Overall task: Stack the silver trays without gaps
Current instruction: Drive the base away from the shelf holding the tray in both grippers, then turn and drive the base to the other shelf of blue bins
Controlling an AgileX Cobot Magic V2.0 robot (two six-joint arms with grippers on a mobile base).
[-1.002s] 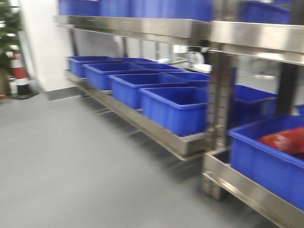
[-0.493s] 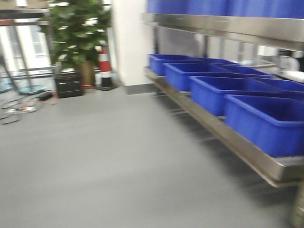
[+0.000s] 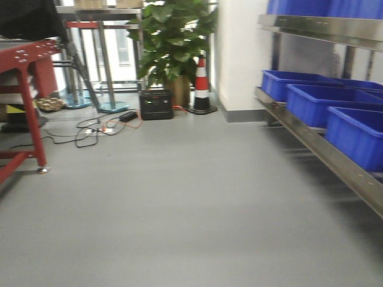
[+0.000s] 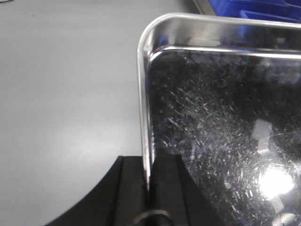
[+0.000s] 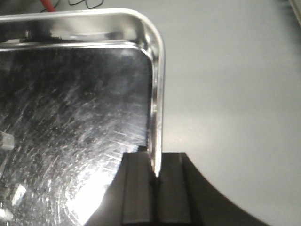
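Front view, floor (image 3: 179,209): grey and slightly blurred, filling the frame from 6 o'clock up to the centre.
Front view, blue bins (image 3: 353,134): in a row on a steel shelf (image 3: 317,146), running from 3 o'clock back toward 1 o'clock.
Front view, traffic cone (image 3: 201,84): upright at 12 o'clock, just beside a potted plant (image 3: 173,36) and a black box (image 3: 156,104).
Front view, cables (image 3: 90,128): loose on the floor at 10 o'clock.
Front view, red surface (image 3: 30,51): at 9 o'clock, on red legs.
Left wrist, left tool (image 4: 149,181): at 6 o'clock, its two black fingers (image 4: 129,188) pinched tight on the thin rim of the silver tray.
Left wrist, silver tray (image 4: 211,141): spreads from 6 to 2 o'clock with its scratched inside showing and a rounded corner near 12 o'clock. Grey floor lies past the rim at 9 o'clock, blue bins at 1 o'clock.
Right wrist, right tool (image 5: 155,176): at 6 o'clock, clamped on a silver tray rim that runs up toward 12 o'clock.
Right wrist, silver tray (image 5: 70,117): covers 7 to 11 o'clock. Grey floor is at 3 o'clock, a red table leg at 11 o'clock.
Right wrist, same tray as in the left view: yes.
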